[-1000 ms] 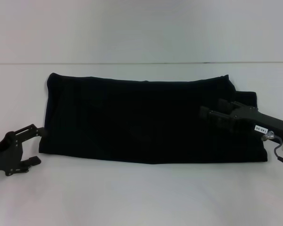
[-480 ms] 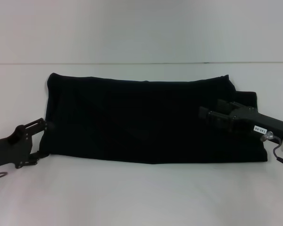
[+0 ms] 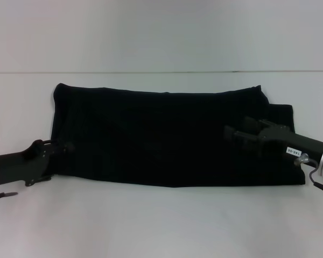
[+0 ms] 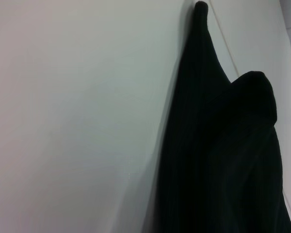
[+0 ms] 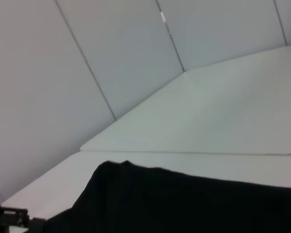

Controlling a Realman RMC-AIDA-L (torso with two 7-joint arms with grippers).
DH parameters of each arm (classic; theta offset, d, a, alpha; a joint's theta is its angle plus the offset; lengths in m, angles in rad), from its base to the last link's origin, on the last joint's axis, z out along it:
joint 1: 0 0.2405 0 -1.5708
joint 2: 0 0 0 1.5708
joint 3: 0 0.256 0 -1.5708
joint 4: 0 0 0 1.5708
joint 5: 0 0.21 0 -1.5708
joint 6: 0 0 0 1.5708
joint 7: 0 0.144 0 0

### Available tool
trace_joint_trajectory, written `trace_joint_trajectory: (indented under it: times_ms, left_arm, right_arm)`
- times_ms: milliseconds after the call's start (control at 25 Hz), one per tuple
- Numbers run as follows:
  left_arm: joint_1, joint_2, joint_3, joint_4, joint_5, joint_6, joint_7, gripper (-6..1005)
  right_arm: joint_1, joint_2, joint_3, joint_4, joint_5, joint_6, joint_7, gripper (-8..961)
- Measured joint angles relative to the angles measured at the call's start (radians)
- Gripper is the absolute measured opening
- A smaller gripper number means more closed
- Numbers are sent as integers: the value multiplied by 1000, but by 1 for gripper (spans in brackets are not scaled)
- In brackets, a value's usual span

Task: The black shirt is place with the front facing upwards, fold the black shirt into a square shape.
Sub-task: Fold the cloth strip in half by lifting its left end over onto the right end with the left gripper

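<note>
Fabric fills the middle of the white desk (image 3: 161,226): the black shirt (image 3: 161,134) lies flat, folded into a long band running from 9 o'clock to 3 o'clock. At its 9 o'clock end the left gripper (image 3: 63,147) sits low, its tip at the shirt's lower corner; whether its jaws grip cloth I cannot tell. At the 3 o'clock end the right gripper (image 3: 239,129) rests over the fabric, its dark jaws lost against the black, their spread unclear.

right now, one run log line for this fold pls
black shirt: long flat band on table | left hand: at shirt's left edge | right hand: over right end
</note>
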Motion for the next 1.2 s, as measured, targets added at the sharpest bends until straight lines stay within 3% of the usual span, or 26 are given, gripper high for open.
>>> trace_joint_trajectory:
  times_ms: [280,440,560,880,1080,1200]
  left_arm:
    - [-4,0,1,1,0,-3,8,676]
    - [-2,0,1,1,-4,0,12,596]
    - [-2,1,1,1,-4,2,12,455]
    - [0,0,0,3,-10,10,26,131]
    - [-1,6,-10,19,-16,25,26,103]
    - [-4,26,-10,33,-16,42,26,103]
  right_arm:
    - [0,0,-47,-8,-6,2,-19,888]
    - [0,-5,-92,-18,-63,-43,-142,888]
    - [-3,-5,-131,-37,-105,-74,-237,888]
    - [-9,1,-137,-59,-116,-83,-252,889]
    - [-9,2,-138,-57,-116,-83,-255,889]
    - [-9,2,-138,-56,-117,-83,-255,889]
